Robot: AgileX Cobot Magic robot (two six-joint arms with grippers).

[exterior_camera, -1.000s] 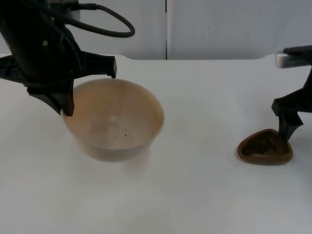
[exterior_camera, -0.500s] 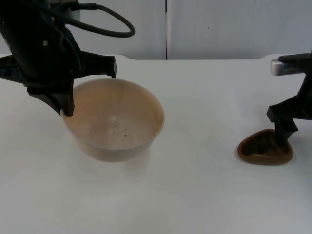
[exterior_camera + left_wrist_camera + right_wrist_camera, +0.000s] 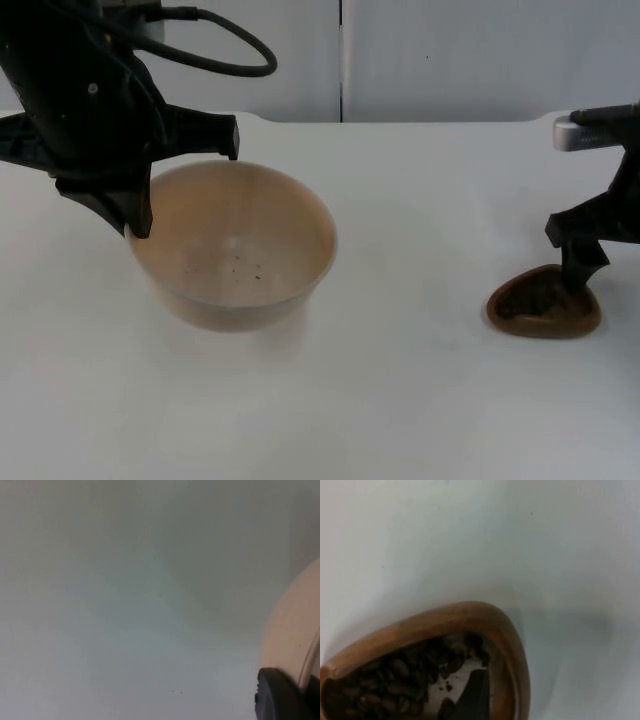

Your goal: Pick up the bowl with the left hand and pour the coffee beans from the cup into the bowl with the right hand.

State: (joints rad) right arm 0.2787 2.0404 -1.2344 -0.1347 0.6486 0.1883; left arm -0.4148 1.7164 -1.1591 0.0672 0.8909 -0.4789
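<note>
You have the left pincer point(image 3: 135, 215) pinching the bowl point(image 3: 235, 248) by its near-left rim, with the tan bowl held tilted a little above the white counter point(image 3: 400, 380) at the left side of the top view; a few dark specks lie on the bowl's inner bottom. In the left wrist view you see a slice of the bowl's pale wall point(image 3: 292, 640) with one black fingertip point(image 3: 277, 695) against it. Your right pincer point(image 3: 578, 272) stands at the right side of the counter, well apart from the bowl, with one finger dipped inside the brown, teardrop-shaped cup point(image 3: 543, 308), which rests on the counter. In the right wrist view the cup's wooden rim point(image 3: 512, 645) curves around a heap of coffee beans point(image 3: 395, 675), and a dark fingertip point(image 3: 472, 700) sits inside, just beside the beans. Whether that pincer already presses on the cup's wall, you cannot tell.
</note>
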